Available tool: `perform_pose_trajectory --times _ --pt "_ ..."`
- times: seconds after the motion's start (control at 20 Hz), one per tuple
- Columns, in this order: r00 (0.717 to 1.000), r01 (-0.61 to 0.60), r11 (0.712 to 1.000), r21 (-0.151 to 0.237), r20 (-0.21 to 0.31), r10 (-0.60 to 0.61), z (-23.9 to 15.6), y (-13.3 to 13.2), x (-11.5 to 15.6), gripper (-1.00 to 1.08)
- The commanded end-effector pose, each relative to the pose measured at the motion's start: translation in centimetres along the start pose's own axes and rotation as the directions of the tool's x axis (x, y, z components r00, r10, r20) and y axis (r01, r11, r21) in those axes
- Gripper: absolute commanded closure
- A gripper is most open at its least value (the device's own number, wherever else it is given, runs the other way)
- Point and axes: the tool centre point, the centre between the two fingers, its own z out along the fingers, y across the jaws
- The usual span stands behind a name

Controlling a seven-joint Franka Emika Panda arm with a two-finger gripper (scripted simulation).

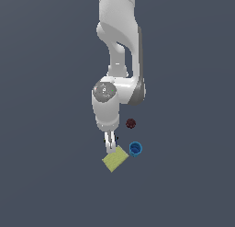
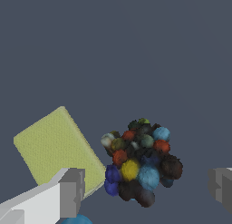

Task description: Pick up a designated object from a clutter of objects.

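Observation:
The designated object, a dark lumpy cluster (image 2: 141, 168) speckled blue, red, orange and yellow, lies on the floor between my two fingers in the wrist view. My gripper (image 2: 147, 189) is open, and one grey fingertip (image 2: 70, 193) stands on each side of the cluster without touching it. In the exterior view the gripper (image 1: 110, 147) hangs low over the clutter and hides almost all of the cluster; only dark specks (image 1: 116, 139) show beside the fingers. The flat yellow-green block (image 2: 56, 148) touches the cluster's side and also shows in the exterior view (image 1: 114, 158).
A blue cup (image 1: 135, 149) stands just to the exterior view's right of the block; a sliver of it (image 2: 77, 220) shows under one finger in the wrist view. A dark maroon ball (image 1: 131, 124) lies farther back, beside the arm's wrist. The floor is plain dark grey.

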Motion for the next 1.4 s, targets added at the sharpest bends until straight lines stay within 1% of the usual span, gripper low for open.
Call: perform_pose_trajectory --times 0.0,0.3,0.55,0.6,1.05,1.35 --pt "1.000 -0.001 1.000 -0.001 0.000 0.001 0.9 0.1 0.0 -0.92" --pt "1.000 -0.004 1.000 -0.001 0.000 0.004 3.7 0.1 0.0 -0.92" --pt "1.000 -0.004 1.000 -0.001 0.000 0.004 4.3 0.0 0.0 -0.92" --pt "1.000 -0.004 1.000 -0.001 0.000 0.004 4.3 0.0 0.0 1.08" --pt "1.000 -0.004 1.000 -0.001 0.000 0.004 4.3 0.0 0.0 1.08" --pt "1.000 -0.004 1.000 0.001 0.000 0.004 3.5 -0.1 -0.4 1.08"
